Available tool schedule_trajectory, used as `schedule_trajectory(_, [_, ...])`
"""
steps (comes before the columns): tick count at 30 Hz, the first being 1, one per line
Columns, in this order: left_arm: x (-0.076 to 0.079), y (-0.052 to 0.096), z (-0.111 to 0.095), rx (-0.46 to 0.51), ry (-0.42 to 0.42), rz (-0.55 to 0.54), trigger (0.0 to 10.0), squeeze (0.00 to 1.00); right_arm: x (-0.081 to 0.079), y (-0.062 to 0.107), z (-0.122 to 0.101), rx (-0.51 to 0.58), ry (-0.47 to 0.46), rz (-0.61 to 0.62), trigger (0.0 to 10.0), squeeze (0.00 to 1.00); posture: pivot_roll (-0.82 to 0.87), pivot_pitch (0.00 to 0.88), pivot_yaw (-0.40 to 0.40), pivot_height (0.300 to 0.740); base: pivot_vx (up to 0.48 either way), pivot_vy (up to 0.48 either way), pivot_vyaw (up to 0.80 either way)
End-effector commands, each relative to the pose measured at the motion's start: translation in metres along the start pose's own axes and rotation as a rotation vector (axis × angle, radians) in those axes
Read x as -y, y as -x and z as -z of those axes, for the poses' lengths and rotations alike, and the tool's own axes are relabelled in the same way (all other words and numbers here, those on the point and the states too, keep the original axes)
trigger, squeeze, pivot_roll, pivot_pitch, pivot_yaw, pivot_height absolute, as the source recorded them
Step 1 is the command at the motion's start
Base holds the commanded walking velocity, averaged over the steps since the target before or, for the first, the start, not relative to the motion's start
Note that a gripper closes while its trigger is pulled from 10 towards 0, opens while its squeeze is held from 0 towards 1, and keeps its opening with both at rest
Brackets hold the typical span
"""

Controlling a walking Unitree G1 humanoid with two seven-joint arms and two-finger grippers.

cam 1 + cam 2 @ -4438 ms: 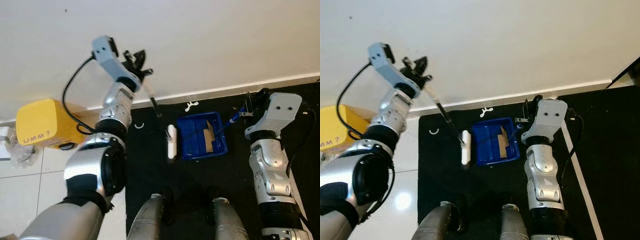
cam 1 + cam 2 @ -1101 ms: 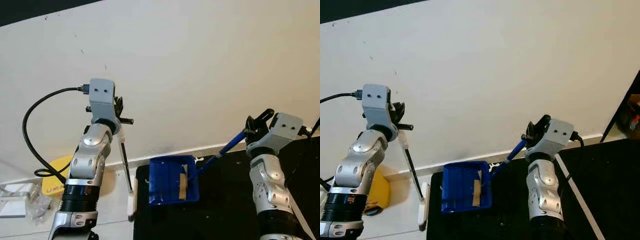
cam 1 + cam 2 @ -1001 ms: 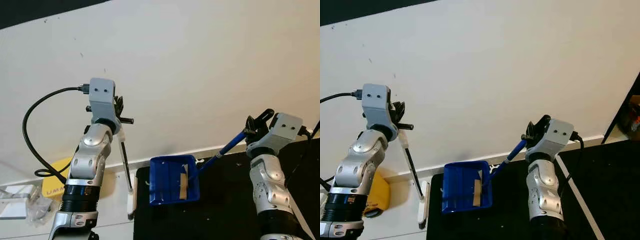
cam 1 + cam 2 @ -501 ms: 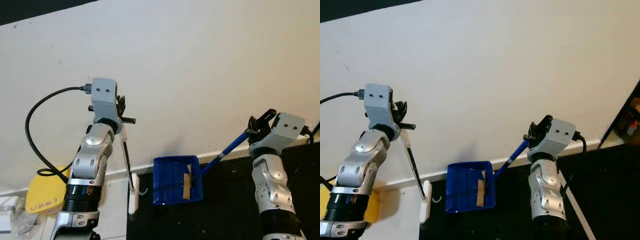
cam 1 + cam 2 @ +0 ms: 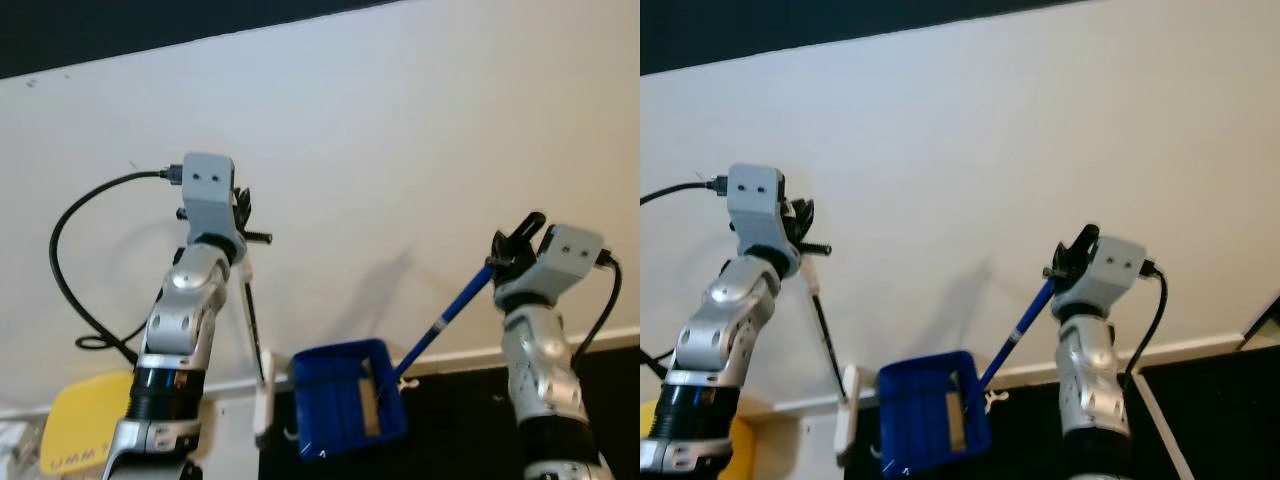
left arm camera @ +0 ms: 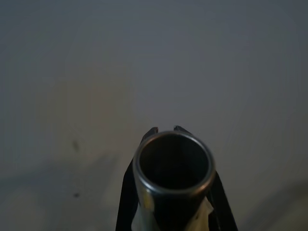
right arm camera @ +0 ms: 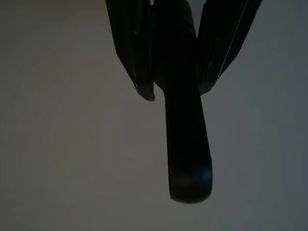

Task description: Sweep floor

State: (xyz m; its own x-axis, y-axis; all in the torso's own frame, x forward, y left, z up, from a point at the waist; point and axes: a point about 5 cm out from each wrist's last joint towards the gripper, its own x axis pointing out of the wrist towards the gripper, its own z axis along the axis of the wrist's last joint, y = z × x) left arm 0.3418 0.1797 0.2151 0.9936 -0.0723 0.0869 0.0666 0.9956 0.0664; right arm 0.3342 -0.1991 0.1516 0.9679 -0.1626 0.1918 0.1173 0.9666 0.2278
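My left gripper is raised in front of the white wall, shut on the top of a thin broom handle. The white brush head hangs low by the mat's edge. In the left wrist view the handle's open tube end sits between the fingers. My right gripper is shut on the end of a blue handle. That handle slopes down to a blue dustpan, tilted, with a brown scrap in it. The right wrist view shows the dark handle end clamped between the fingers.
A yellow box stands on the floor at the lower left. A black mat lies below the white baseboard. A small white scrap lies on the mat near the dustpan. The wall is close ahead.
The camera has tilted up, so more wall shows. Both arms hold their tools as before. The dustpan handle now stands steeper.
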Motion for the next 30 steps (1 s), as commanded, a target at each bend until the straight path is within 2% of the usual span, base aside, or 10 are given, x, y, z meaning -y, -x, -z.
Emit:
schedule_trajectory(1, [-0.005, 0.002, -0.003, 0.013, -0.015, -0.028, 10.0, 0.00, -0.009, 0.000, -0.003, 0.030, -0.030, -0.027, 10.0, 0.00, 0.03, 0.074, 0.155, 0.740, 0.000, 0.000, 0.00])
schedule_trajectory(8, [-0.006, 0.004, 0.000, 0.008, -0.015, -0.026, 10.0, 0.00, -0.005, 0.001, -0.001, 0.011, 0.011, -0.054, 10.0, 0.00, 0.03, 0.076, 0.155, 0.740, 0.000, 0.000, 0.00])
schedule_trajectory(11, [-0.008, 0.005, 0.004, -0.009, -0.032, -0.033, 10.0, 0.00, 0.001, 0.004, 0.004, -0.022, 0.090, -0.089, 10.0, 0.00, 0.03, 0.084, 0.155, 0.740, 0.000, 0.000, 0.00])
schedule_trajectory(12, [-0.008, 0.005, 0.004, -0.009, -0.032, -0.033, 10.0, 0.00, 0.001, 0.004, 0.004, -0.022, 0.090, -0.089, 10.0, 0.00, 0.03, 0.084, 0.155, 0.740, 0.000, 0.000, 0.00])
schedule_trajectory(13, [-0.010, 0.006, 0.007, -0.026, -0.045, -0.039, 10.0, 0.00, 0.006, 0.006, 0.005, -0.039, 0.125, -0.097, 10.0, 0.00, 0.03, 0.088, 0.157, 0.740, 0.000, 0.000, 0.00])
schedule_trajectory(19, [-0.015, 0.009, 0.013, -0.046, -0.052, -0.055, 10.0, 0.00, 0.020, 0.012, 0.008, -0.076, 0.162, -0.083, 10.0, 0.00, 0.03, 0.096, 0.160, 0.740, 0.000, 0.000, 0.00])
schedule_trajectory(23, [-0.024, 0.010, 0.021, -0.065, -0.055, -0.090, 10.0, 0.00, 0.038, 0.021, 0.016, -0.108, 0.192, -0.031, 10.0, 0.00, 0.03, 0.121, 0.165, 0.740, 0.000, 0.000, 0.00])
schedule_trajectory(30, [-0.042, 0.010, 0.043, -0.111, -0.045, -0.121, 10.0, 0.00, 0.042, 0.023, 0.024, -0.100, 0.203, 0.039, 10.0, 0.00, 0.04, 0.168, 0.174, 0.740, 0.000, 0.000, 0.00])
